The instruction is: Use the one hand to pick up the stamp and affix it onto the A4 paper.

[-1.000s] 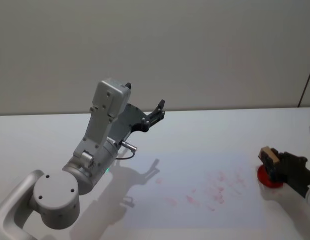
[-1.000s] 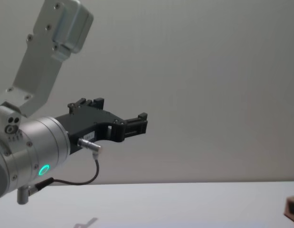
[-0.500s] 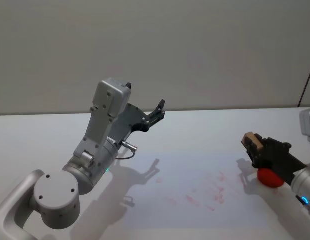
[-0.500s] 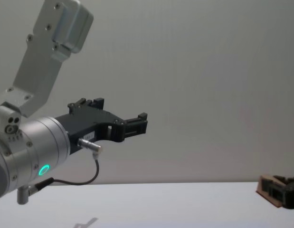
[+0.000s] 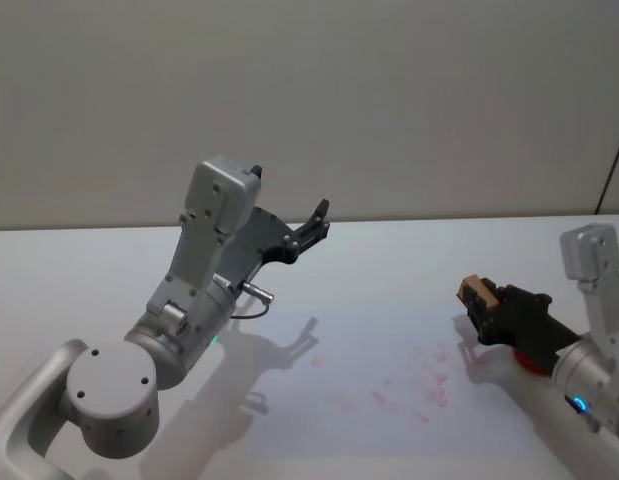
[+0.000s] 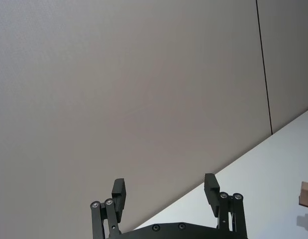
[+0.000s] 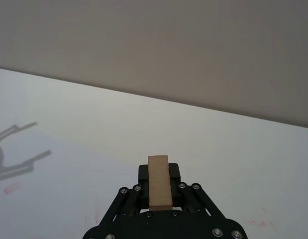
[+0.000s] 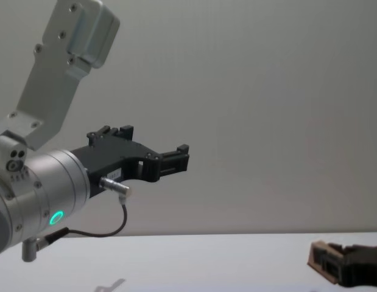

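Stamp (image 5: 474, 293) moved left, clamped between right gripper's (image 5: 480, 301) fingers (image 7: 174, 172), seemingly over paper (image 5: 369, 350).

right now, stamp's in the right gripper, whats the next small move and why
Probably carry the stamp a little farther in over the A4 paper before lowering. The right gripper is shut on it, above the table near the paper's right edge, just past the red ink pad; bare sheet lies toward the middle. The left gripper is parked, raised on the left.

Plain grey wall (image 5: 389, 100) behind white table (image 5: 409, 250); dark vertical seam (image 6: 263, 64).
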